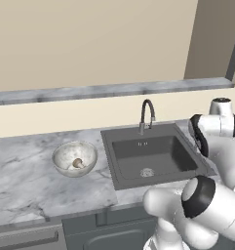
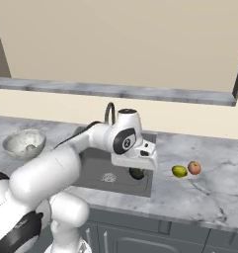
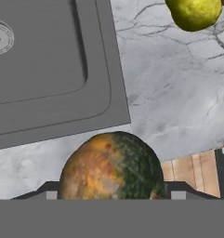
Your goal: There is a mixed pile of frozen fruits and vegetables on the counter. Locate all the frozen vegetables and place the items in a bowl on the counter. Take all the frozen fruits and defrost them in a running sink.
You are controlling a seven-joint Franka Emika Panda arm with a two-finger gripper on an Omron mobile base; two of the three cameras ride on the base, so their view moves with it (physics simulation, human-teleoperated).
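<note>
Closest to the hand camera sits a dark green and orange rounded lump [image 3: 111, 165], held between the jaws, which stand about half open and clamped on its sides. It hangs above the front edge of the table [image 3: 178, 102] beside the sink [image 3: 43, 65], well apart from the bowl [image 1: 74, 158], where a tan mushroom [image 1: 78, 163] already lies. A round, slick piece pinched like this could roll free over the basin or off the edge during the long carry. Lemon [image 2: 179, 171] and apple [image 2: 194, 168] wait beyond.
</note>
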